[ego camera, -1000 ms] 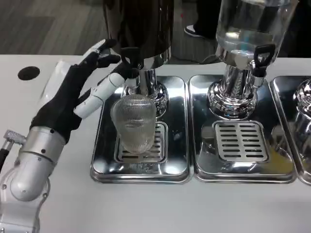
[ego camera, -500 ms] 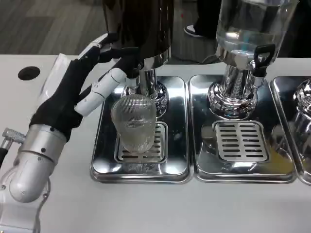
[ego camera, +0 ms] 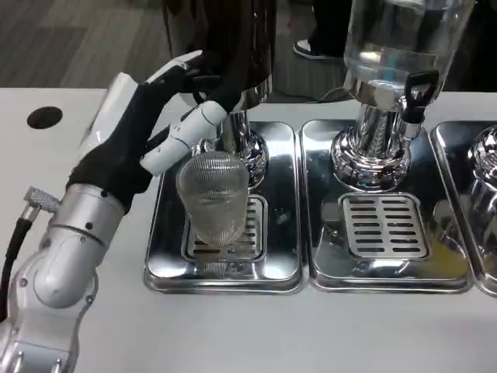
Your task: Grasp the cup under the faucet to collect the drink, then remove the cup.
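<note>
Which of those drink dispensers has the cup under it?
The dark dispenser on the left: the ribbed clear cup stands on its drip tray. The clear dispenser beside it has a bare tray.

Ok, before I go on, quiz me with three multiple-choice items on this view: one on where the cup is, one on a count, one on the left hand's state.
1. Where does the ribbed clear cup stand?
A. on the grate of the left drip tray
B. on the bare white table
C. on the middle tray's grate

2. How many slotted grates show in full?
A. one
B. two
C. four

3. What is the left hand doing?
A. gripping the cup
B. reaching up at the dark dispenser's faucet, apart from the cup
C. lying flat on the table

Answers: 1 A, the cup sits on the left tray's grate below the dark dispenser. 2 B, one grate lies under the cup, one under the clear dispenser. 3 B, the fingers lie up by the faucet, above the cup's rim.
</note>
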### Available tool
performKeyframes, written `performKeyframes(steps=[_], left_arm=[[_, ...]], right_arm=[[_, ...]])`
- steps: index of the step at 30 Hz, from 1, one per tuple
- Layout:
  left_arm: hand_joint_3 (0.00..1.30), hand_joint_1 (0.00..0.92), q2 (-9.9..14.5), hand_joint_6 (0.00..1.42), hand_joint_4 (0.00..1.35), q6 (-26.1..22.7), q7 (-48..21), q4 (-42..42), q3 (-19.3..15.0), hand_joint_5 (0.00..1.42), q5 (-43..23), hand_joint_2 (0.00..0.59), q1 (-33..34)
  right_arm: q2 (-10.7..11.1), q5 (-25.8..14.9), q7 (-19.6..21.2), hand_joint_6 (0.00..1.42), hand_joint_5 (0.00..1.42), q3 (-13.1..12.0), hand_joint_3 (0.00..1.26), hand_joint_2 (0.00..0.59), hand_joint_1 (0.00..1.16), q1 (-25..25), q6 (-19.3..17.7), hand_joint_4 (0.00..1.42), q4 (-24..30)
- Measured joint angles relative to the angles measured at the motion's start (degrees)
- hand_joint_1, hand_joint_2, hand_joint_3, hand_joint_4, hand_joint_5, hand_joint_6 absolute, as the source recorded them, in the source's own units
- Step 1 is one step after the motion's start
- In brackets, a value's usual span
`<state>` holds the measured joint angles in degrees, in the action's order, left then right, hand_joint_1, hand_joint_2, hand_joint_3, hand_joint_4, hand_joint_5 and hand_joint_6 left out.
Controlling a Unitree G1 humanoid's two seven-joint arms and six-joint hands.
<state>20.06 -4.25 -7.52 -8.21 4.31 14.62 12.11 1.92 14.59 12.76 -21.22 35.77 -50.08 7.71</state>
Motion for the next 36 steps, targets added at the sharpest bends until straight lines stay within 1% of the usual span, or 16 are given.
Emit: performKeyframes(steps=[3, 11, 16, 27, 31, 36], left_arm=[[0.33, 0.0, -0.1, 0.0, 0.27, -0.1, 0.0, -0.2, 0.5, 0.19, 1.0, 0.071, 0.0], [0.39, 0.0, -0.4, 0.0, 0.27, -0.4, 0.0, -1.2, 0.3, 0.19, 1.1, 0.071, -0.5], [0.43, 0.0, -0.5, 0.0, 0.24, -0.4, 0.0, -2.1, 0.0, 0.19, 1.1, 0.071, -1.2], [0.44, 0.0, -0.8, 0.0, 0.23, -0.4, 0.0, -6.3, -1.3, 0.18, 0.8, 0.072, -5.0], [0.44, 0.0, -0.9, 0.0, 0.23, -0.3, 0.0, -8.2, -1.9, 0.18, -0.5, 0.073, -7.2], [0.44, 0.0, -0.9, 0.0, 0.23, -0.3, 0.0, -9.1, -2.5, 0.18, -0.8, 0.073, -8.0]], right_arm=[[0.0, -0.3, 0.0, 0.18, 0.33, -0.1, 0.44, 0.577, 0.76, -0.1, 0.0, 0.39, 0.0], [0.0, -0.4, -0.2, 0.18, 0.33, -0.3, 0.44, 0.577, 0.76, -0.1, 0.0, 0.39, 0.0], [0.0, -0.4, -0.2, 0.18, 0.33, -0.3, 0.44, 0.577, 0.76, -0.3, 0.0, 0.39, 0.0], [0.0, -0.4, -0.3, 0.18, 0.33, -0.3, 0.44, 0.577, 0.76, -0.4, 0.0, 0.39, 0.0], [-0.1, -0.4, -0.3, 0.18, 0.33, -0.3, 0.44, 0.577, 0.76, -0.3, 0.0, 0.39, 0.0], [-0.1, -0.4, -0.3, 0.18, 0.33, -0.2, 0.44, 0.577, 0.76, -0.3, 0.0, 0.39, 0.0]])
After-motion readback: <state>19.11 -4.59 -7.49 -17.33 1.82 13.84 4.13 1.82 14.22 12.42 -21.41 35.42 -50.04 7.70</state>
